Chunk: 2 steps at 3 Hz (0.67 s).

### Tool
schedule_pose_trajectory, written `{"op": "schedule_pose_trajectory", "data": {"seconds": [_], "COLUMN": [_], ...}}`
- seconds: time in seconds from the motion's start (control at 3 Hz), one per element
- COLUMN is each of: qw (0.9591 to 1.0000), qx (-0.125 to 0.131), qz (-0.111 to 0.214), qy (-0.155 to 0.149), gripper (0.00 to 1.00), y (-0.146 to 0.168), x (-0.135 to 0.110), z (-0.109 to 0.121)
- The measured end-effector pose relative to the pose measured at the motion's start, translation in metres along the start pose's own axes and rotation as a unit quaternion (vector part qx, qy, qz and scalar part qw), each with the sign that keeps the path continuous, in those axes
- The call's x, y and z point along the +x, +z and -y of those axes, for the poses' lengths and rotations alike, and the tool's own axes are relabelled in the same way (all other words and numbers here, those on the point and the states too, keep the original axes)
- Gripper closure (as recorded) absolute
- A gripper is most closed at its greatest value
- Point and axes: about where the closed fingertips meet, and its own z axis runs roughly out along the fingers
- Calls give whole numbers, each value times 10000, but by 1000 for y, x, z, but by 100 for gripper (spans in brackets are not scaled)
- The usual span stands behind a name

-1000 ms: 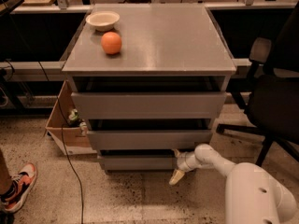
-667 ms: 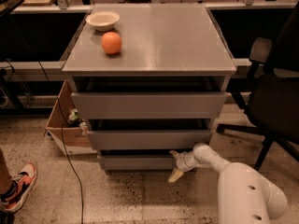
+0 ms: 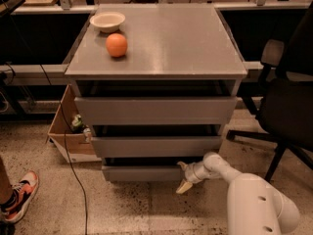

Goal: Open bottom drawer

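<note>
Compared with one second ago, the large white arm link (image 3: 261, 204) has shifted slightly toward the left of the view. We find the upper two drawer fronts where they were, but the bottom one has come out slightly.

1. Nearest us, the arm link fills the lower right corner above the speckled floor (image 3: 122, 207). A slimmer white forearm runs from it up and left to the gripper (image 3: 184, 176).
2. The gripper sits low, at the right end of the bottom drawer (image 3: 142, 173). Its two tan fingers stand apart, one at the top edge of the drawer front and one below its bottom edge. The upper finger appears to touch the front, but we cannot confirm contact in this dim area.
3. The bottom drawer is the lowest of the three grey fronts, just above the floor, with a dark gap over it.
4. At the left edge, a red and white shoe (image 3: 20, 195) rests on the floor. A black cable (image 3: 78, 190) runs past it, and an open cardboard box (image 3: 78, 152) stands beside the cabinet.
5. Above come the middle drawer front (image 3: 156, 146) and the top drawer front (image 3: 155, 110).
6. On the worktop (image 3: 176, 43), an orange (image 3: 116, 45) lies near the left rear corner, with a white bowl (image 3: 107, 21) just behind it.
7. A black chair (image 3: 288, 106) stands to the right.
</note>
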Motion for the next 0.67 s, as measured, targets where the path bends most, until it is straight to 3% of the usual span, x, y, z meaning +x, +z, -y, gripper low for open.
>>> {"op": "schedule_pose_trajectory", "data": {"seconds": [0.33, 0.67], "qw": [9999, 9999], "qx": [-99, -101], "qz": [64, 65], "qy": [-28, -28], "gripper": [22, 3], "y": [-4, -3], "x": [2, 2], "z": [-15, -15]}}
